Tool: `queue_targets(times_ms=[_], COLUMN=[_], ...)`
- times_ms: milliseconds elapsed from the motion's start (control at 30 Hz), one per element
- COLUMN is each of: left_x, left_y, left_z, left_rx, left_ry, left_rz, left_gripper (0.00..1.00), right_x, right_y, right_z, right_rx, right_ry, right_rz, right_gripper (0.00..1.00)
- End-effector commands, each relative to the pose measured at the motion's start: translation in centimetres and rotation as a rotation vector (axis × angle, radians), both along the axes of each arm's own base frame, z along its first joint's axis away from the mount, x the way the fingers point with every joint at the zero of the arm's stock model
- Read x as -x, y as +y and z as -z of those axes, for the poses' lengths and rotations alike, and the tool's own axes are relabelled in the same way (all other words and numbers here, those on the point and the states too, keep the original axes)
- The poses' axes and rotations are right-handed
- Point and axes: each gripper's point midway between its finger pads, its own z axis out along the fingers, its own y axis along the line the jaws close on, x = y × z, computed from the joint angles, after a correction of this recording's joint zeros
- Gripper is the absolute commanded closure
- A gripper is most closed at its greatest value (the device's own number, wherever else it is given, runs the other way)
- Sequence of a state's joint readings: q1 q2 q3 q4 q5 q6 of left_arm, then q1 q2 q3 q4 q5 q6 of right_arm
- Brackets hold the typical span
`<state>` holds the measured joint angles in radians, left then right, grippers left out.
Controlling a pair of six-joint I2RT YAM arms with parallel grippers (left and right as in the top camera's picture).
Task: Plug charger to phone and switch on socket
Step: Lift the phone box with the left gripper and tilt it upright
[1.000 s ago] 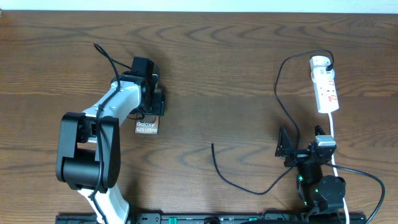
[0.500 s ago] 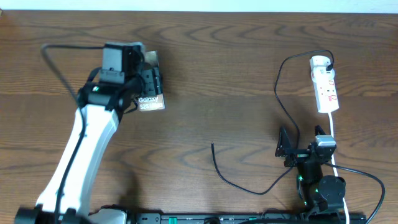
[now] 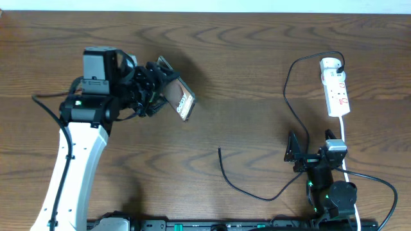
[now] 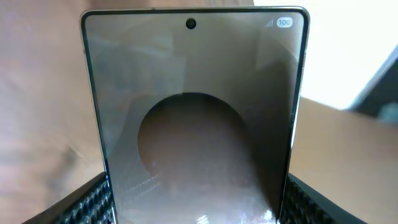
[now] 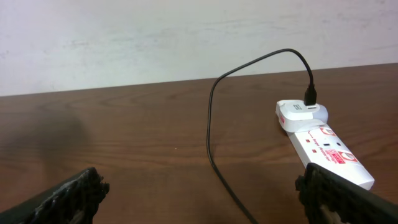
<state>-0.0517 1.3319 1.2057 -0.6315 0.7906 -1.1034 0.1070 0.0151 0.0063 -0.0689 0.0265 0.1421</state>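
Note:
My left gripper [image 3: 154,86] is shut on the phone [image 3: 180,97], a bronze-brown slab held tilted above the table at the left. In the left wrist view the phone [image 4: 196,118] fills the frame between my two fingers. The charger, a thin black cable [image 3: 289,102], runs from a plug in the white socket strip [image 3: 335,86] at the far right down to a loose tip [image 3: 219,151] near the table's middle. My right gripper [image 3: 308,154] is open and empty, low at the right front; its wrist view shows the cable [image 5: 211,124] and the socket [image 5: 323,146] ahead.
The socket's thick white cord [image 3: 345,144] runs down beside my right arm. Bare brown wood lies between the two arms. A pale wall [image 5: 186,37] stands behind the table's far edge.
My left arm has lifted the phone off the table, swung it up and to the right, and turned it onto a tilt. The right arm and the cable have not moved.

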Motion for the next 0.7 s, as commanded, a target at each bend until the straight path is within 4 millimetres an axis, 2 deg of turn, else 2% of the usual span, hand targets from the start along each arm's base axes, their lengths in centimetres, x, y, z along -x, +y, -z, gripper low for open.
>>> queue_targets(times_ms=[0, 200, 433, 667], left_x=[1.0, 2.2, 2.4, 2.3], left_y=[-1.2, -2.0, -2.1, -2.1], left_z=[-3.0, -4.4, -4.6, -4.6], left_rx=[0.279, 0.417, 0.432, 0.430], left_ry=[0.212, 0.329, 0.335, 0.334], left_rz=[-0.055, -0.027, -0.012, -0.015], left_gripper=[0.93, 0.93, 0.93, 0.93], right_x=[0.0, 0.0, 0.0, 0.1], right_y=[0.0, 0.0, 0.1, 1.2], right_z=[0.0, 0.0, -0.4, -0.1], right_rx=[-0.010, -0.010, -0.012, -0.016], right_ry=[0.001, 0.001, -0.017, -0.005], right_rz=[0.002, 0.002, -0.002, -0.068], right_gripper=[0.01, 0.01, 0.01, 0.01])
